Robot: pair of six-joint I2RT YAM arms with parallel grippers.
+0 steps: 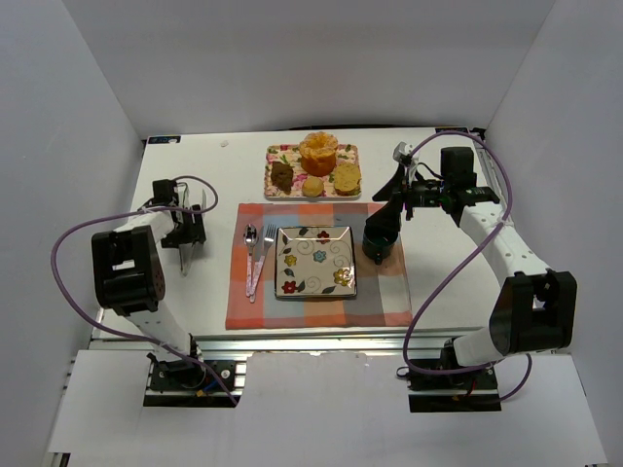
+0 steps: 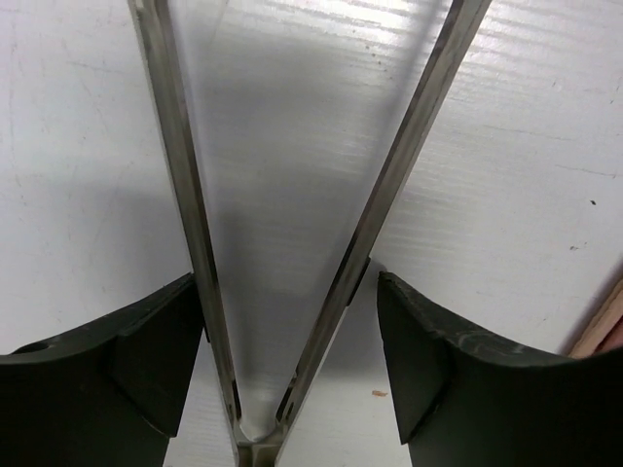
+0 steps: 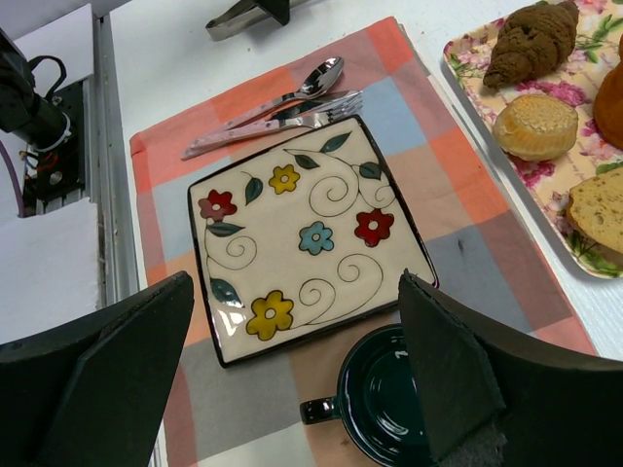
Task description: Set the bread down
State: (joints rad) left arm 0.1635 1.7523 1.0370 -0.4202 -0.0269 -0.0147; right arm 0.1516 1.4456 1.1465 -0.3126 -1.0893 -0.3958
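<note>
Lying on a flowered tray (image 1: 311, 172) by the far edge of the table (image 1: 195, 311), the bread is seen in four pieces: a dark croissant (image 3: 531, 43), a round bun (image 3: 534, 125), a seeded slice (image 3: 601, 207) and an orange ring-shaped loaf (image 1: 318, 153). None of it is touched by a gripper.

Just in front of the tray, a checked mat (image 1: 389, 302) is spread out. A square plate (image 3: 302, 233) painted with flowers is set in the middle of the mat. A spoon (image 3: 292, 92) and a fork (image 3: 316, 115) are laid at the plate's left edge. A dark green mug (image 3: 384, 409) is stood at the plate's right edge.

The right gripper (image 3: 295, 282) is held above the mug, with its jaws spread wide and nothing gripped.

Near the left edge of the table, the left gripper (image 2: 284, 282) is lowered over metal tongs (image 2: 185, 195). Its jaws are spread wide, and both tong arms are kept between the pads (image 2: 156, 360), still splayed apart and not squeezed.
</note>
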